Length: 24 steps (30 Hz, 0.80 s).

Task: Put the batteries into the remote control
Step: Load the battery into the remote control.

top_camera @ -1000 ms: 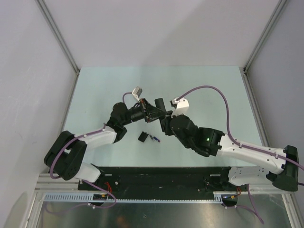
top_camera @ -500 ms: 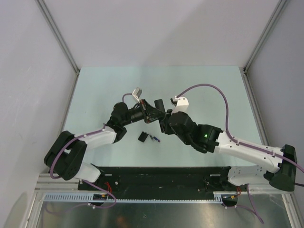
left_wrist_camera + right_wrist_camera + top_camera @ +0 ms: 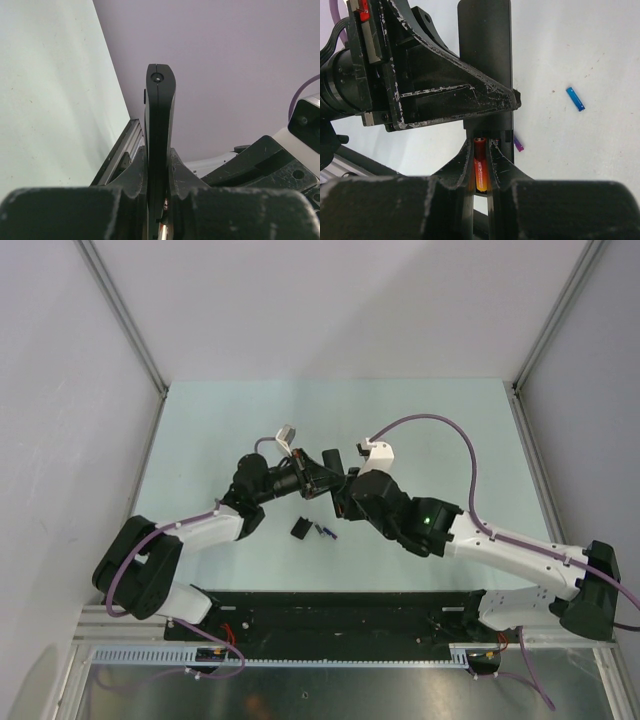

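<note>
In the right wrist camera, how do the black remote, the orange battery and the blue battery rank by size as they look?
1. remote control
2. red-orange battery
3. blue battery
The two batteries may really be alike: the red-orange one sits much nearer the camera, so it looks bigger.

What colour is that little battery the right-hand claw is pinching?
The battery is red-orange shading to yellow, clearest in the right wrist view.
</note>
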Each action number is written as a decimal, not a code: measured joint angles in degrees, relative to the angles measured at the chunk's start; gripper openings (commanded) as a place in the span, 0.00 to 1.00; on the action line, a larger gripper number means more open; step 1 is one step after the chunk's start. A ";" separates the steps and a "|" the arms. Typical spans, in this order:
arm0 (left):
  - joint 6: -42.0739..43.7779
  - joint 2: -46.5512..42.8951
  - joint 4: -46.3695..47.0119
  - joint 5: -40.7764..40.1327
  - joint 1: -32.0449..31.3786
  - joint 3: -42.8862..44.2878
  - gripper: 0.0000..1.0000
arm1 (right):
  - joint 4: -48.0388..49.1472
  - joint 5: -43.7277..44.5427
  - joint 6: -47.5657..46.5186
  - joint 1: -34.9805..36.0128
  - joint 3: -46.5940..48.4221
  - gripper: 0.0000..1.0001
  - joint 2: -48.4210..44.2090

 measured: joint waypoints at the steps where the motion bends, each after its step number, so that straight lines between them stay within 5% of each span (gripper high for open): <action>1: 0.00 0.00 -0.22 0.02 0.20 0.00 0.00 | 0.02 -0.26 0.04 -0.11 0.04 0.00 0.15; 10: 0.02 -0.33 -1.03 1.18 1.64 0.00 0.00 | 0.90 -2.32 0.87 -0.74 0.33 0.00 1.07; 24: 0.59 -0.96 -1.92 1.68 2.40 -0.20 0.00 | 1.90 -5.33 1.90 -2.19 0.79 0.19 2.16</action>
